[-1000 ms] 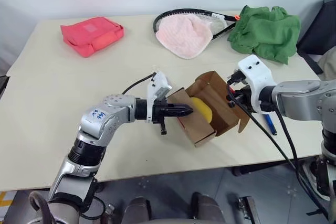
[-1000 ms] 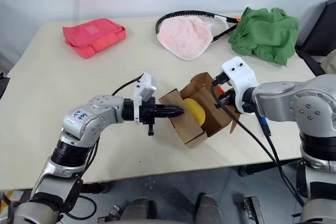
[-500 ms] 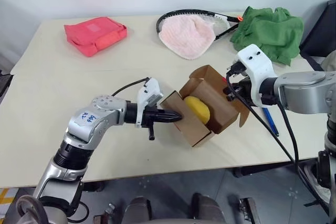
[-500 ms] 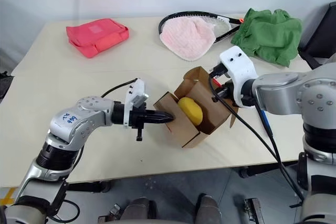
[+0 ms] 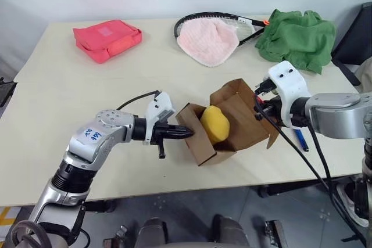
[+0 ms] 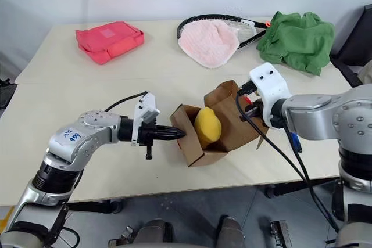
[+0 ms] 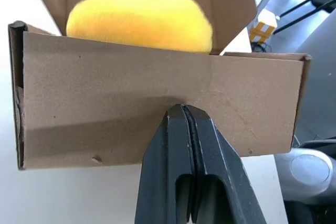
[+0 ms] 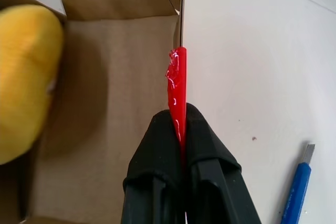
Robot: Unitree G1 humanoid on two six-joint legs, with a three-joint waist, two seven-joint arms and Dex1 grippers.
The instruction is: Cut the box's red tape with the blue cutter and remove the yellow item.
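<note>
The brown box (image 5: 247,126) stands open near the table's front edge, tipped with its opening toward me. The yellow item (image 5: 214,124) sits inside it, showing above the near flap (image 7: 131,103). My left gripper (image 5: 187,133) is shut, its tips right at that flap's outer face, and I see no cardboard between the fingers (image 7: 210,150). My right gripper (image 8: 179,115) is shut on the box's right flap, where the red tape (image 8: 177,74) stands edge-on along the flap's edge. The blue cutter (image 5: 300,139) lies on the table to the right of the box.
A red-pink pouch (image 5: 107,39) lies at the back left. A racket under a pink towel (image 5: 206,39) and a green cloth (image 5: 295,36) lie at the back right. Bare table (image 5: 87,91) spreads to the left. The table's front edge runs just below the box.
My left gripper has drawn back to the left and sunk a little. The box has turned, its near flap swinging left, and the yellow item now stands more upright. My right gripper keeps its hold.
</note>
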